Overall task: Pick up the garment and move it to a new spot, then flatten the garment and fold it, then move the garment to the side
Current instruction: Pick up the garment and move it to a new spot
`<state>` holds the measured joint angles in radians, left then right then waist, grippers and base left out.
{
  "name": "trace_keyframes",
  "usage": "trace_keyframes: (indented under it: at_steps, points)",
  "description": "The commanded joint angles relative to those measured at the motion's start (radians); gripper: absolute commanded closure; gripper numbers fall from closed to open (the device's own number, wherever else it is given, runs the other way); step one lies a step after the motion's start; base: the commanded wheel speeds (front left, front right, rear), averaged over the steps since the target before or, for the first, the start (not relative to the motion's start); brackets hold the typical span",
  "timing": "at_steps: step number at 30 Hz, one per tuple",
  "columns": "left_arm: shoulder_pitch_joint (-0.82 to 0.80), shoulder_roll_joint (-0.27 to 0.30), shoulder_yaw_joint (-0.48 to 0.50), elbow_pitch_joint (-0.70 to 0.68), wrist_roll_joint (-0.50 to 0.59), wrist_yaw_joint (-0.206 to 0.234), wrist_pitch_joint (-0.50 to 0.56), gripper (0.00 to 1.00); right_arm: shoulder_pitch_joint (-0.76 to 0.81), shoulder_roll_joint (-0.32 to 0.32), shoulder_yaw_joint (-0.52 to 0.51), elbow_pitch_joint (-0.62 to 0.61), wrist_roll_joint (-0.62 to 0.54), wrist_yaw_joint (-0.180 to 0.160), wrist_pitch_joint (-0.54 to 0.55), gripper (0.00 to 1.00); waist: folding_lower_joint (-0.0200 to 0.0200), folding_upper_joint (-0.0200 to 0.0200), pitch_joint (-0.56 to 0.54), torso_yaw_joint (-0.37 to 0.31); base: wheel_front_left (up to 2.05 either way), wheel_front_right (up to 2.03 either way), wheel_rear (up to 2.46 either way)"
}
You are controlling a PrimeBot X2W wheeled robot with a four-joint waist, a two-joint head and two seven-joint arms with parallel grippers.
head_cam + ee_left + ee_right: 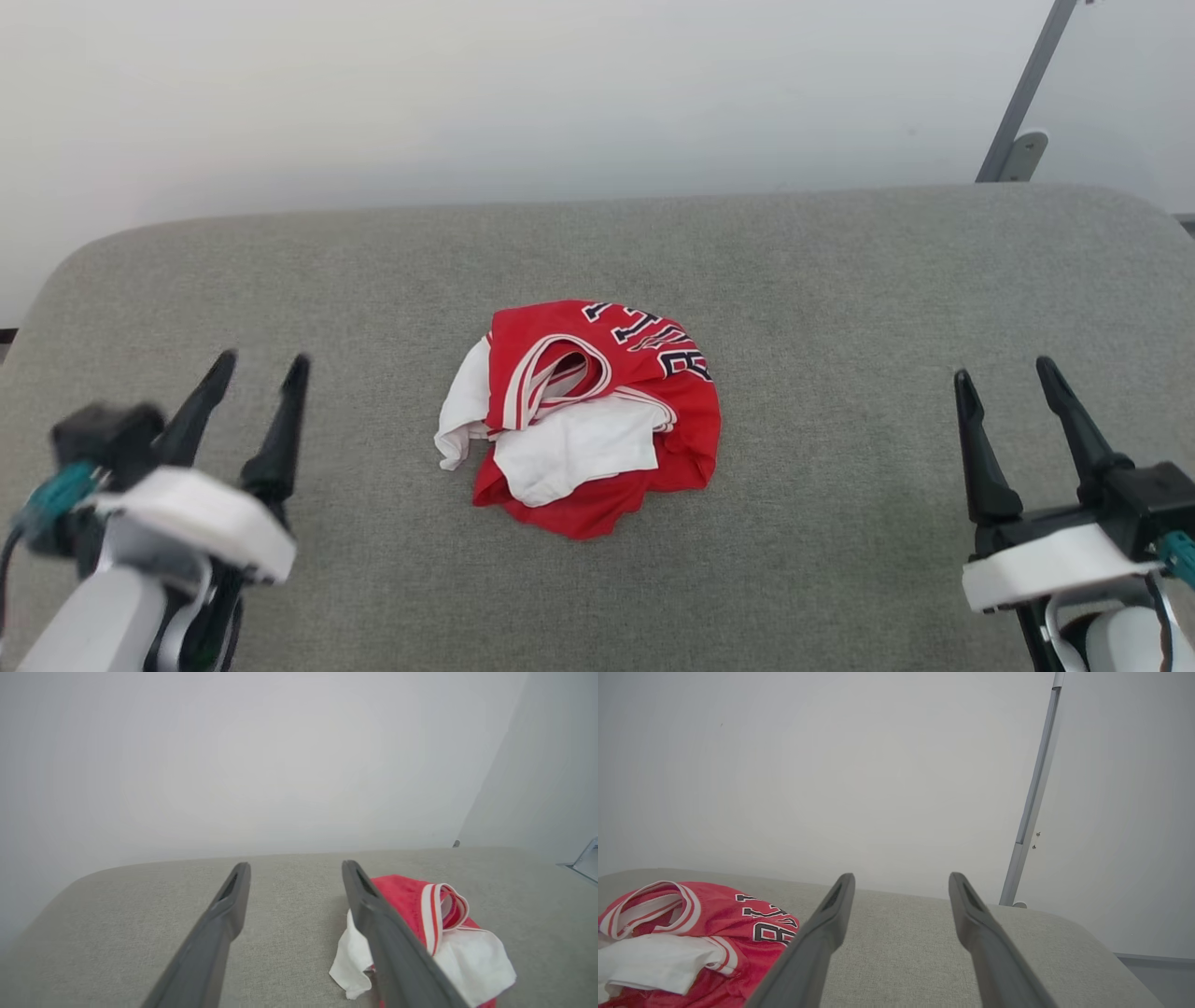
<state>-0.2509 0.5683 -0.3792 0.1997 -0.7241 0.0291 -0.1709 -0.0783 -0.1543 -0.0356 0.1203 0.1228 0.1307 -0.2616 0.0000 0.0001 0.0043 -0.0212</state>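
Garment [597,420] lies crumpled mid-counter [840,280]; left tool [264,359] and right tool [1005,366] flank it, both wide, empty.

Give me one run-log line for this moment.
garment: crumpled heap, not held | left gripper: jaws open, empty | right gripper: jaws open, empty | flattening: not done

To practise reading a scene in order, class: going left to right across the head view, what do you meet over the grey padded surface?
Dark two-fingered left end effector, open → crumpled red soft-fabric T-shirt with white sleeves → dark two-fingered right end effector, open.
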Motion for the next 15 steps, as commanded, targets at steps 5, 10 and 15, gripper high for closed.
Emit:
trace_keyframes:
  at_steps: [5,10,15]
  points:
    - [0.085,0.009,0.042,-0.006,-0.014,0.008,-0.059,0.0,0.02,-0.004,-0.012,0.003,0.001,0.0,-0.005,0.0,0.0,-0.0001,-0.01,0.007,0.0,0.0,0.0]
    - [0.158,0.0,0.109,-0.014,-0.008,-0.009,-0.091,0.0,0.03,-0.002,-0.021,0.003,-0.008,0.0,-0.005,0.0,0.0,-0.0001,-0.019,0.015,0.0,0.0,0.0]
    - [0.224,-0.033,0.207,-0.023,0.014,-0.035,-0.095,0.0,0.044,0.006,-0.032,-0.001,-0.013,0.0,-0.005,0.0,0.0,-0.0001,-0.028,0.019,0.0,0.0,0.0]
